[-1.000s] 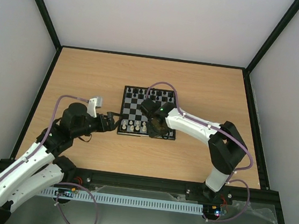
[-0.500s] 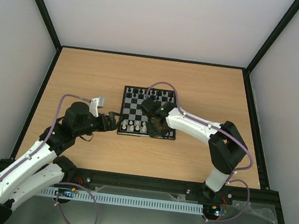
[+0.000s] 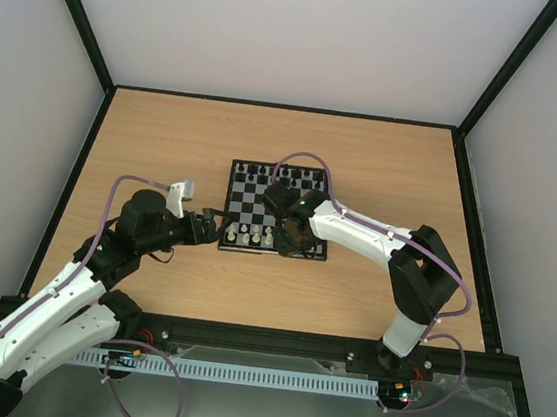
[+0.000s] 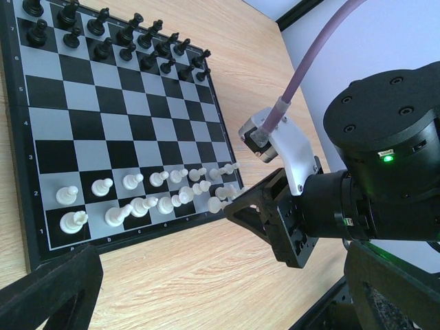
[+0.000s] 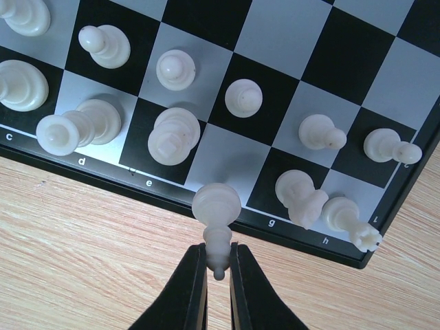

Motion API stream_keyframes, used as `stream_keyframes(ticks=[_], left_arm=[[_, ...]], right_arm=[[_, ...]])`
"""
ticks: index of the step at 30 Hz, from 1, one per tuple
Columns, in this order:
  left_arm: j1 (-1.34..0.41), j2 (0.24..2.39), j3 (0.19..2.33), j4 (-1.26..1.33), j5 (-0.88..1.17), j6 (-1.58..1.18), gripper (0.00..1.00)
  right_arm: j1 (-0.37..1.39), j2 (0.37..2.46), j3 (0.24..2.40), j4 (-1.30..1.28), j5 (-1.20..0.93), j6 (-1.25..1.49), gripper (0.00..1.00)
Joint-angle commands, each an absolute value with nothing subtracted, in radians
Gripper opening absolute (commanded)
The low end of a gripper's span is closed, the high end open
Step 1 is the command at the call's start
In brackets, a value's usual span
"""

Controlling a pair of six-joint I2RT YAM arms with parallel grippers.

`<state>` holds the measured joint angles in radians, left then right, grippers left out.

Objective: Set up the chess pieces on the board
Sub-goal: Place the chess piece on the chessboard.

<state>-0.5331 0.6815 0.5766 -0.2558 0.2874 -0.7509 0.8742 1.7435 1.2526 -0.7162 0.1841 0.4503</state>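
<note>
Cream chess piece [image 5: 216, 204]: pinched by its top in the right gripper [image 5: 218, 269], at the near frame of the board [image 5: 344, 58].
Left gripper [image 3: 212, 229]: I see its fingers spread, empty, just left of the board.

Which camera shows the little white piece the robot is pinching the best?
The right wrist view. There the white piece fills the middle, pinched by its narrow end in the right pincer, over the board's edge. The left wrist view shows it tiny and sideways; the top view hides it under the arm.
</note>
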Motion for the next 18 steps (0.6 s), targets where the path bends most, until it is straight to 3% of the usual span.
stream_keyframes(ticks=[1, 18], left_arm=[[-0.527, 0.672, 0.576, -0.247, 0.297, -0.744, 0.99], [-0.527, 0.665, 0.576, -0.251, 0.297, -0.744, 0.99]], right_arm=[[0.867, 1.743, 1.27, -0.762, 0.18, 0.433, 0.05], [0.86, 1.766, 1.279, -0.768, 0.17, 0.417, 0.05]])
